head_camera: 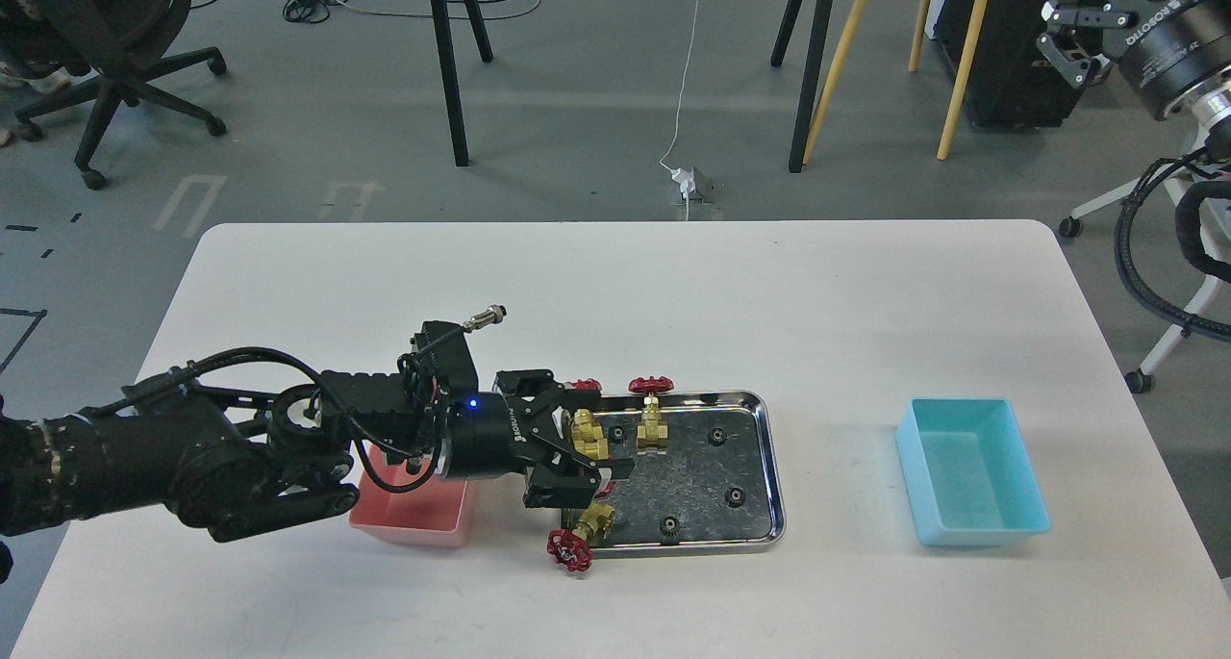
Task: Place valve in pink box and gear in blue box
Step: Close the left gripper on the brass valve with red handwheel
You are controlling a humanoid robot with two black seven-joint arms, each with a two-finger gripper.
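My left gripper (pixel 594 438) reaches low over the pink box (pixel 414 522) to the left edge of the steel tray (pixel 775 476). Its jaws are open on either side of a brass valve (pixel 588 432), with one finger (pixel 582 474) in front of it. A second valve (pixel 653 426) lies in the tray with its red handwheel over the back rim. A third valve (pixel 585 529) lies over the tray's front left corner. Small black gears (pixel 716 436) lie in the tray. The blue box (pixel 971 471) is empty at the right. My right gripper (pixel 1063 24) is raised at the top right, off the table.
My left arm covers most of the pink box. A red handwheel (pixel 584 386) shows by the tray's back left corner. Chair and stand legs are on the floor behind the table.
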